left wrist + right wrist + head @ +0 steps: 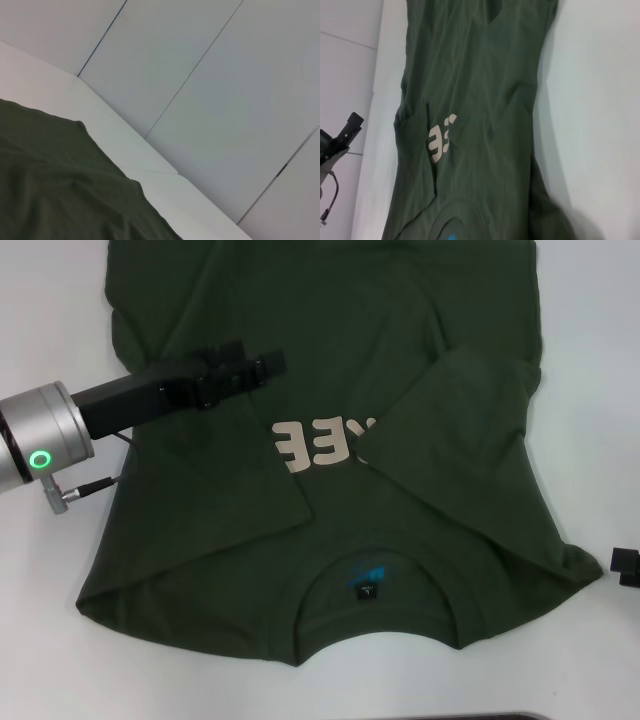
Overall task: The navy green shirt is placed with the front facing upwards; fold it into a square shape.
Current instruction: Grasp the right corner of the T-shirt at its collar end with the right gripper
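The navy green shirt (pixel 330 360) lies flat on the white table (pixel 60 660), front up, collar and neck label (pixel 367 585) toward me. Both sides are folded inward: the left flap (pixel 220 480) and the right sleeve flap (pixel 470 430) partly cover the pale print (pixel 325 445). My left gripper (pixel 268 364) hovers over the shirt's left middle, with no cloth seen in it. It also shows in the right wrist view as the left gripper (pixel 351 125), beside the shirt (pixel 480 100). Only a black tip of my right gripper (pixel 625 565) shows, off the shirt at the right edge.
Pale wall panels (pixel 210 100) rise just behind the table's far edge, close to the shirt's hem (pixel 50 190). A thin cable (pixel 90 485) hangs from the left wrist. Bare white table lies to the left and right of the shirt.
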{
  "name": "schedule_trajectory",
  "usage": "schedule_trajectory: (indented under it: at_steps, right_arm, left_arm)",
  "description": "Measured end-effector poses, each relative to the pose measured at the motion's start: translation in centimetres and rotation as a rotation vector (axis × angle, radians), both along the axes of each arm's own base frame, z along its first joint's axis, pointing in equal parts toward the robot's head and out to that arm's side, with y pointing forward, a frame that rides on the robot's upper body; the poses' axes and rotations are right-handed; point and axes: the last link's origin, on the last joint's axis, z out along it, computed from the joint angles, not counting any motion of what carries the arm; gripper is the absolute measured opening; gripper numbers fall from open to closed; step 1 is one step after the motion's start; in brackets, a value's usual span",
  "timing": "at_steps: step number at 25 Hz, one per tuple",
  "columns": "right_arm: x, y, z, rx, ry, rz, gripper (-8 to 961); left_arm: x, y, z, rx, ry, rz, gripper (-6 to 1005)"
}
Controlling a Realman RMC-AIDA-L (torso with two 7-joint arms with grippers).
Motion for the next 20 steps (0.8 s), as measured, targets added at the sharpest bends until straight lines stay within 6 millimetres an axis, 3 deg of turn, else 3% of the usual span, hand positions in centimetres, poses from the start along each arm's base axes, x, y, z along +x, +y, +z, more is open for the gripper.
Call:
schedule_trajectory:
  at_steps: [20]
  right_arm:
    - [-0.7, 1.7, -1.3, -0.022, -0.020, 0.025, 637]
  left_arm:
    - [0.0, 0.2, 0.0, 0.004, 0.007, 0.005, 864]
